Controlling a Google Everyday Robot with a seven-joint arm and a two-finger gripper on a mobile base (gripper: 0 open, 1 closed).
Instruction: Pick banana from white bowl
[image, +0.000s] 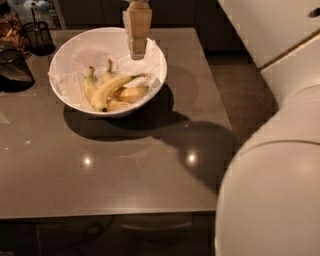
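Diagonally, banana (114, 89) in white bowl (64, 50), stem upper right, pincer (137, 51) over bowl

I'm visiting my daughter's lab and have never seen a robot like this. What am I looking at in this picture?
This picture is from a camera looking down on a grey table. The record does not say where the camera is mounted.

The pale block hanging down at the top is the robot's gripper, the part that grasps things. It hangs above the far side of the white bowl and holds nothing that can be seen. The large pale rounded shape on the right is probably part of the robot's own arm or body, close to the camera.

The bowl is lined with crumpled white paper and holds several bananas. The longest, curved one is the banana the robot is to pick up. At the table's far left stand dark containers.
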